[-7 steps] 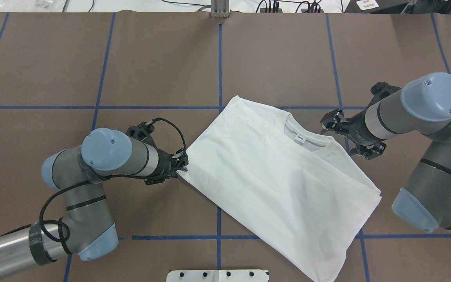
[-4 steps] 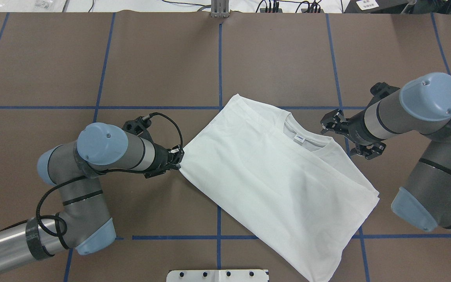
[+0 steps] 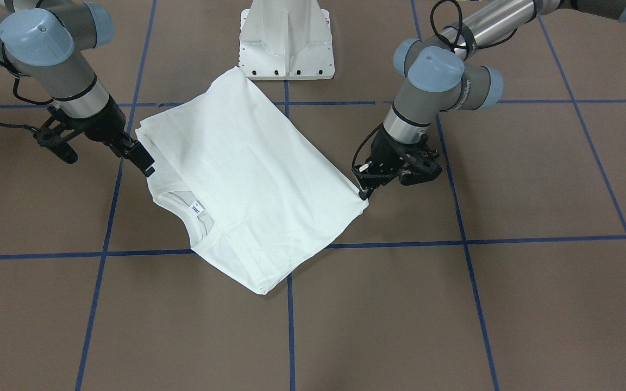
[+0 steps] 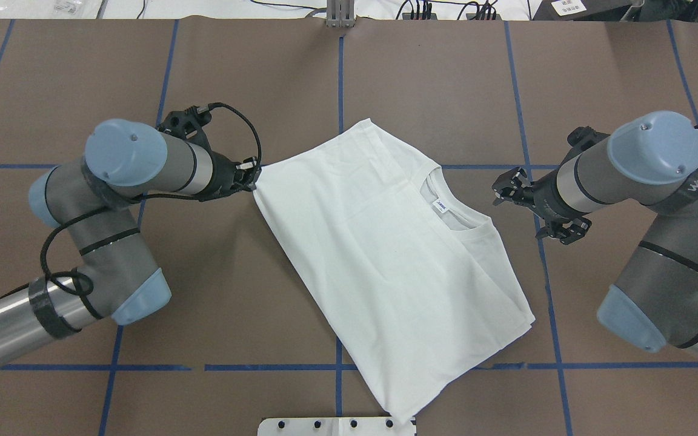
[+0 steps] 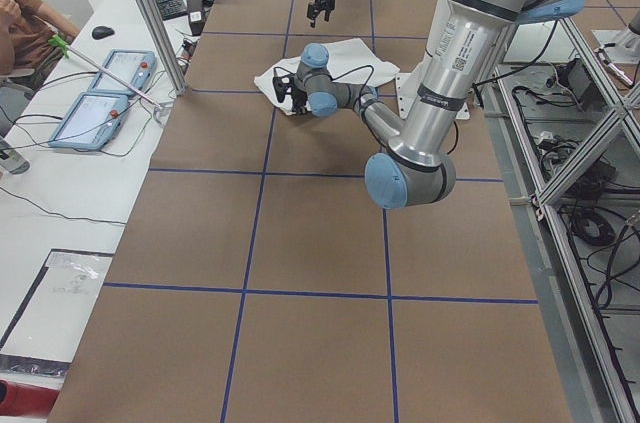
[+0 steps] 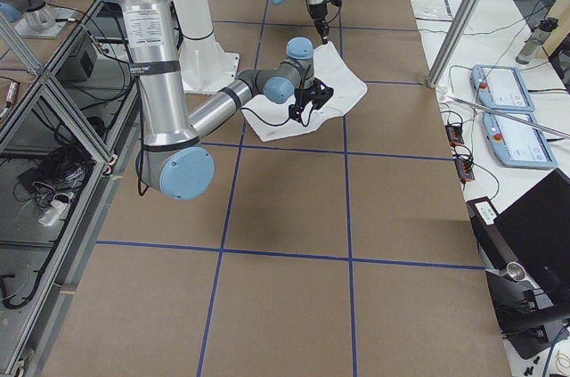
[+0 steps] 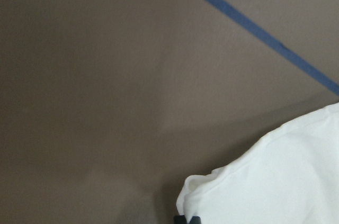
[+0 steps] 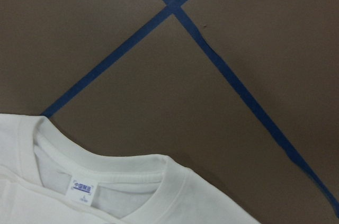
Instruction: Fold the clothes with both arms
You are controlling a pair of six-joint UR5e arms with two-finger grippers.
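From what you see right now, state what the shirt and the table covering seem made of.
Shirt: soft matte white knit, probably cotton jersey, judging by its stitched collar and limp folds. Table covering: matte brown sheet, possibly paper or card; blue lines look like tape.

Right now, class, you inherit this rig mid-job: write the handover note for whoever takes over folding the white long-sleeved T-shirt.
Left gripper: shut on a corner of the white long-sleeved T-shirt.
Right gripper: open, beside the ribbed collar, touching nothing.
Shirt: lies diagonally on the brown table, small blue-white label showing.
Done: no sleeves stick out; it forms a rough rectangle.
Left: probably straightening, then the final fold across.
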